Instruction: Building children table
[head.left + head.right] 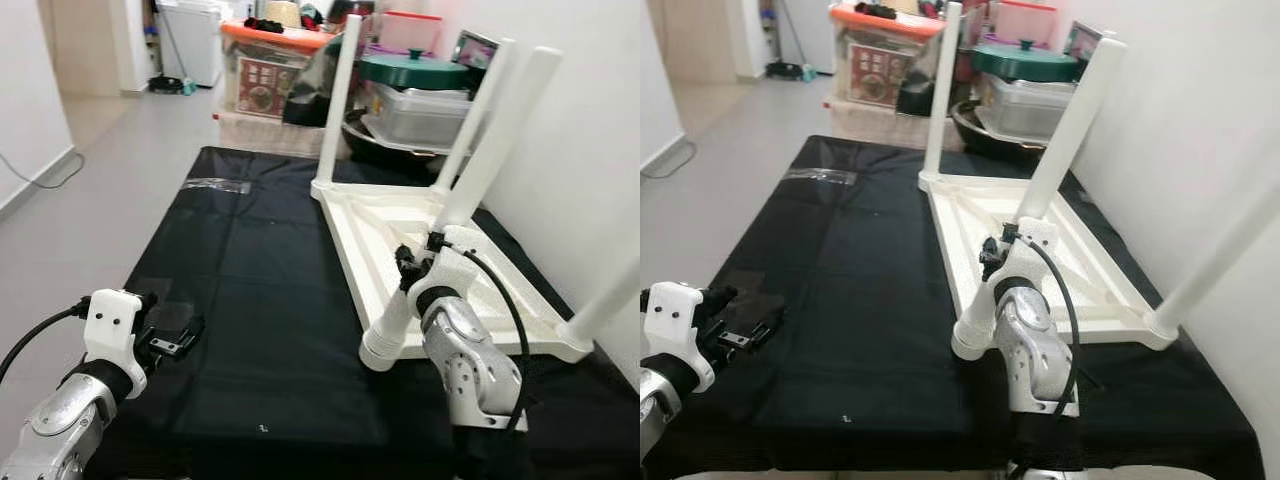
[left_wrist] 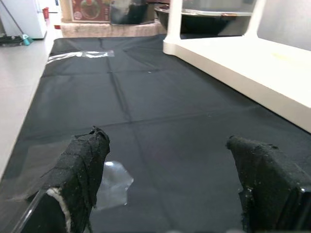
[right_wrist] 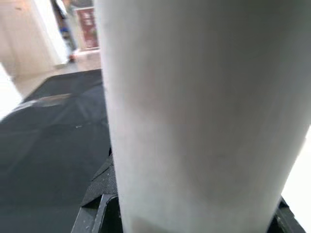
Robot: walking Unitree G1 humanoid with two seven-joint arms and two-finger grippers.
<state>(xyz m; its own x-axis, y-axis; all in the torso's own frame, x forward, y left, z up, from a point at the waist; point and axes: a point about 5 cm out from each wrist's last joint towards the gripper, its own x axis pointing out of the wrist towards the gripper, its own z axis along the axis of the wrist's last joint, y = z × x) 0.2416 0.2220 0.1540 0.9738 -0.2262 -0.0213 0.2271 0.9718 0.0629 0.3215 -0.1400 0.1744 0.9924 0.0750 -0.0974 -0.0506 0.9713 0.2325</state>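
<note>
Head eyes look down over black mat (image 1: 250, 300), wrists close — shared

Arms and grippers, my view

My silver left arm's black two-fingered gripper (image 2: 167, 179) hovers low, fingers spread wide; my silver right arm's black gripper (image 1: 408, 268) is clamped around a white cylindrical leg (image 3: 199, 121).

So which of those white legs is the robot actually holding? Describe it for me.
On the black mat lies an upside-down white tabletop with four legs pointing up. The held leg stands at its near corner towards the mat's middle. Unlike the others, the right gripper clamps its lower part.
</note>
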